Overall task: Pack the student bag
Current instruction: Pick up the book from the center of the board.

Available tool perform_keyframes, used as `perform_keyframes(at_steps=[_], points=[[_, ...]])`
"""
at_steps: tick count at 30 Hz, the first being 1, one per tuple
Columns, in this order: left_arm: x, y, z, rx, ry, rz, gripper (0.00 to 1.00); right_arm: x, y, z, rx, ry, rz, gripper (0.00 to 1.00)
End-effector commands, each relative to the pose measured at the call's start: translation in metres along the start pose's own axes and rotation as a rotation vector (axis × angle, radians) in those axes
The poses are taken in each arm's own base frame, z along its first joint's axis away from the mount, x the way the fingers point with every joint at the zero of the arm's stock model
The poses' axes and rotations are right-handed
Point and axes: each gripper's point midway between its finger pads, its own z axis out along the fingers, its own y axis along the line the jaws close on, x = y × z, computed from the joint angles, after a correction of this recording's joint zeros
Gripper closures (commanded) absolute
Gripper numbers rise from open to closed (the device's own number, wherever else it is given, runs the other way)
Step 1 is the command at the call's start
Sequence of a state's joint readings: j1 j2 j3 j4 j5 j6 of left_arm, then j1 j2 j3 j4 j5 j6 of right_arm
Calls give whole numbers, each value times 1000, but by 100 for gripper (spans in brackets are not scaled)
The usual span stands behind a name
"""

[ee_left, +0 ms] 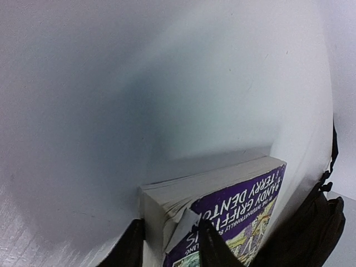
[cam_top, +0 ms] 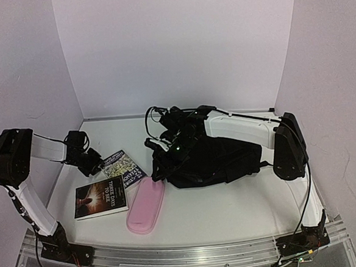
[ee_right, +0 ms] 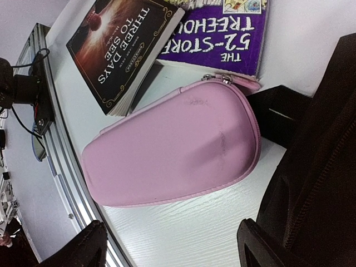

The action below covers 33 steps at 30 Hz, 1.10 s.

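Note:
The student bag (cam_top: 219, 158), a large black backpack, lies at the middle right of the table. It also shows in the right wrist view (ee_right: 320, 167) and the left wrist view (ee_left: 311, 228). My right gripper (cam_top: 157, 152) hangs over the bag's left edge. In its wrist view it (ee_right: 172, 250) is open and empty, above bare table just short of the pink pencil case (ee_right: 172, 150). My left gripper (cam_top: 94, 164) is shut on the near corner of a purple paperback (ee_left: 245, 206), one finger (ee_left: 214, 247) on its cover and the other (ee_left: 130, 247) against its page side.
A dark book titled "Three Days to See" (cam_top: 100, 197) lies left of the pink pencil case (cam_top: 145, 204). The purple paperback (cam_top: 124, 166) lies just behind them. A black strap (ee_right: 275, 119) runs from the bag toward the case. White walls enclose the table.

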<state>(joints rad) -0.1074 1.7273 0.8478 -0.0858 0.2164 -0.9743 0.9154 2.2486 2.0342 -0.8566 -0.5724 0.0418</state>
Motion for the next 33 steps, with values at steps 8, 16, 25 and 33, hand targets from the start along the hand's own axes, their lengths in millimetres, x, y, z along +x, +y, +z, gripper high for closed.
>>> perform_keyframes(at_steps=[8, 16, 25, 33], points=[[-22, -52, -20, 143, -66, 95, 100, -20, 6, -22, 28, -69, -50, 20], [-23, -102, -55, 312, -77, 169, 100, -40, -12, -54, 49, -147, -18, 19], [-9, -154, -81, 483, -80, 292, 100, -55, -29, -71, 94, -196, -68, 13], [0, -187, -104, 591, -81, 388, 100, -66, -42, -83, 77, -234, -33, 8]])
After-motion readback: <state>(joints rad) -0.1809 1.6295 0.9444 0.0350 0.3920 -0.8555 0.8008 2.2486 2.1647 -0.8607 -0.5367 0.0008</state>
